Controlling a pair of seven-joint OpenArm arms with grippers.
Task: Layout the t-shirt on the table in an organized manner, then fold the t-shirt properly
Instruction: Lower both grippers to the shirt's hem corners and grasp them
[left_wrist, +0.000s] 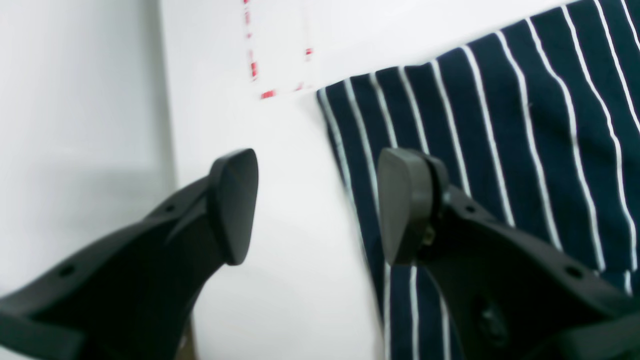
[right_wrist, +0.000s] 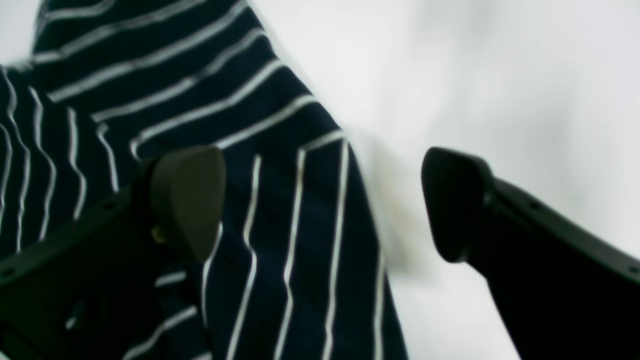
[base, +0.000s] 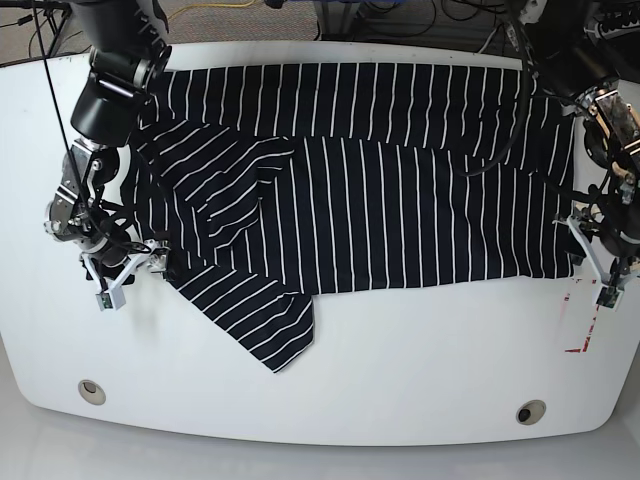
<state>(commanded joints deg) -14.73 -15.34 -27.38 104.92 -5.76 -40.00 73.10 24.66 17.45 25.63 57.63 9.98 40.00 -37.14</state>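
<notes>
T-shirt (base: 360, 190) lay spread across the worktop (base: 420, 350), one sleeve still skewed toward the front-left, so layout wasn't done. Left end effector (left_wrist: 318, 206) sat jaws apart straddling the shirt's side edge near the tape rectangle (left_wrist: 277, 47); right end effector (right_wrist: 322, 205) also apart over the opposite edge, likely both lined up to pinch and pull it flat.

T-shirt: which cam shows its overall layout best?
Base view: the whole t-shirt spread across the table, one sleeve sticking out. Left wrist shows only a corner, right wrist only a blurred edge.
</notes>
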